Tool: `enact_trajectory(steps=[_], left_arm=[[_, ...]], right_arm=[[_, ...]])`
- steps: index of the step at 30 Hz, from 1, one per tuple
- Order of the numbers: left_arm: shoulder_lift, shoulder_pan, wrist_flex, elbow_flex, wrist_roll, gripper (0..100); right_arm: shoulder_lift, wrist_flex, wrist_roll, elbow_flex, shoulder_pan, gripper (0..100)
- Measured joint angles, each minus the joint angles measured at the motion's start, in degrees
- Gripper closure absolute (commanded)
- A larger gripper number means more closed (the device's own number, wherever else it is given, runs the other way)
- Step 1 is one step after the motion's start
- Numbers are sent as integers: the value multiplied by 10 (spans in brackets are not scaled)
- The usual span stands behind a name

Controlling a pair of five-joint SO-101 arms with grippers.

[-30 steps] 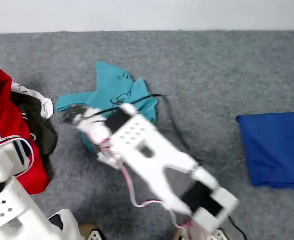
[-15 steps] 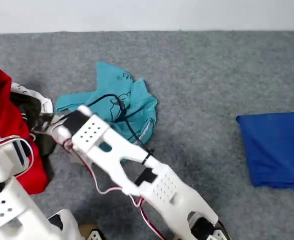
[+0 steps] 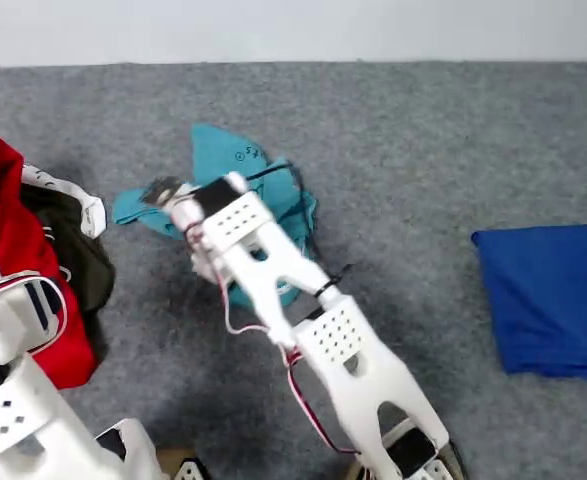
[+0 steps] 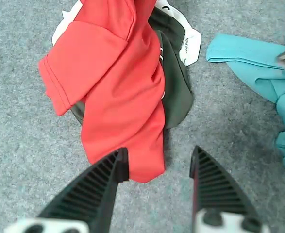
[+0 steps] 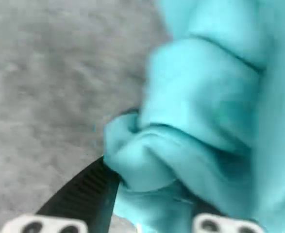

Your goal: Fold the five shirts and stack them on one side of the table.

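At left, the left pincer (image 4: 159, 156) hangs, jaws apart, over the crumpled red shirt (image 3: 3, 230). Centre-left, the right pincer (image 3: 163, 192) clamps the teal shirt (image 3: 238, 165) by its near edge, the shirt's body lying beyond it. The folded blue shirt (image 3: 548, 295) lies far right.

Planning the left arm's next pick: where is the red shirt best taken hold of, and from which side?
Probably the loose end of the red shirt nearest the open left end effector, taken from straight above. That end lies flat on the bare table, while the rest drapes bunched over the dark shirt, so a pinch there might lift both.
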Motion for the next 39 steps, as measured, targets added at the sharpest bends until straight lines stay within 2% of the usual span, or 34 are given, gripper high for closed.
enact_trajectory(steps=[7,13,21,26,29,33,35,39], left_arm=[[0,0,0,22,0,793],[0,0,0,22,0,793],[0,0,0,22,0,793],[0,0,0,22,0,793],[0,0,0,22,0,793],[0,0,0,22,0,793],[0,0,0,22,0,793],[0,0,0,22,0,793]], right_arm=[[-35,1,1,20,72,988],[-203,2,54,181,131,988],[-538,2,236,541,258,987],[-712,-4,349,693,359,987],[-751,-60,353,769,424,987],[-752,-164,285,851,486,976],[-747,-204,238,869,502,933],[-710,-226,175,873,521,773]])
